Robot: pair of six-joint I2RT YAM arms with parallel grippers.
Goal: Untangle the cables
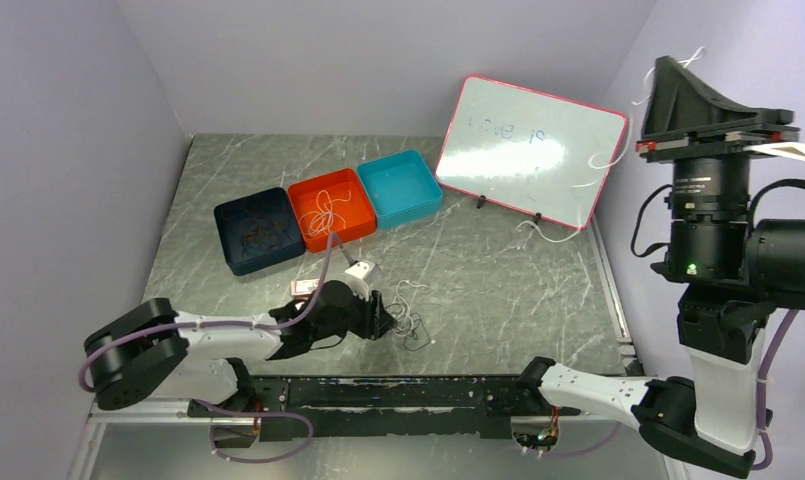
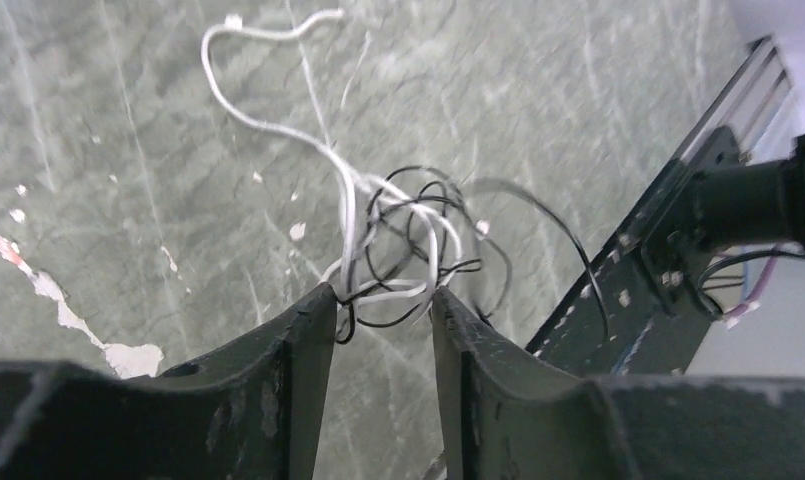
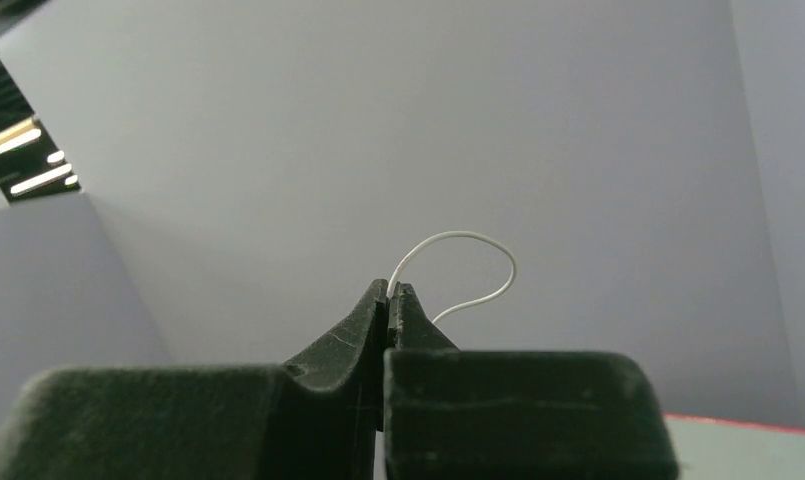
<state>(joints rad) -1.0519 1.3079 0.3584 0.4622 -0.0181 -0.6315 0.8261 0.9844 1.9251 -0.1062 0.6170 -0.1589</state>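
Observation:
A tangle of thin white and black cables (image 1: pixel 410 322) lies on the marble table near the front middle. It also shows in the left wrist view (image 2: pixel 408 235). My left gripper (image 1: pixel 383 318) is low over the table and open (image 2: pixel 381 296), its tips at the near edge of the tangle with strands lying between them. My right gripper (image 1: pixel 668 68) is raised high at the right and shut on a white cable (image 3: pixel 458 265). That cable (image 1: pixel 610 155) hangs down in front of the whiteboard to the table.
Three bins stand at the back: dark blue (image 1: pixel 258 232), orange (image 1: pixel 330 210) holding a white cable, and teal (image 1: pixel 400 188). A pink-framed whiteboard (image 1: pixel 531 150) leans at the back right. A small white camera is fixed on the left arm.

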